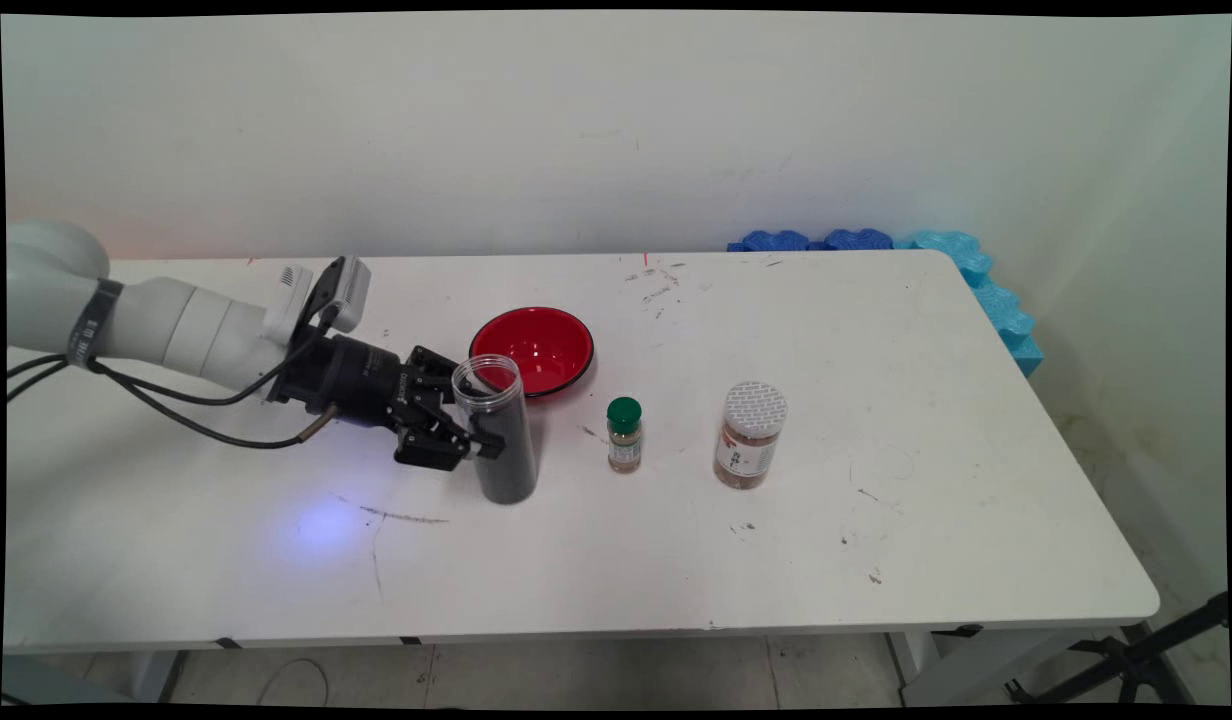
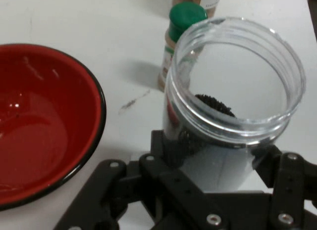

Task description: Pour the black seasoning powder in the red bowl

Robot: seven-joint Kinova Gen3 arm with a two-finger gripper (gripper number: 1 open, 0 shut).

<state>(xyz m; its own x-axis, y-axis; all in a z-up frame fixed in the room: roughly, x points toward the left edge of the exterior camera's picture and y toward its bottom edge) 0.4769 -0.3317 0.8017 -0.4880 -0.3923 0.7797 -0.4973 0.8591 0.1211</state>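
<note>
1. Clear plastic jar (image 1: 496,430), lidless and partly filled with dark granules, stands on the white table (image 1: 876,520) left of centre, its long axis close to vertical with the open mouth upward and the top leaning slightly left in the main view.
2. Black gripper (image 1: 481,440) reaches in from the left, slanting downward, its two fingers pinching the jar's middle from either side.
3. Red bowl (image 1: 532,350) with a dark rim sits just behind the jar, near it; whether they touch cannot be told.
4. Right of the jar stand a small green-capped spice bottle (image 1: 624,435) and, farther right, a white-lidded jar (image 1: 750,435) of brownish contents, both upright and apart from each other.
5. Blue foam pieces (image 1: 976,275) line the table's far right corner.
6. Only the hand view looks into the jar's mouth (image 2: 237,76), showing the dark granules (image 2: 215,105) heaped low inside, and the bowl's empty glossy interior (image 2: 39,126).
7. Only the main view shows the white-lidded jar whole.
</note>
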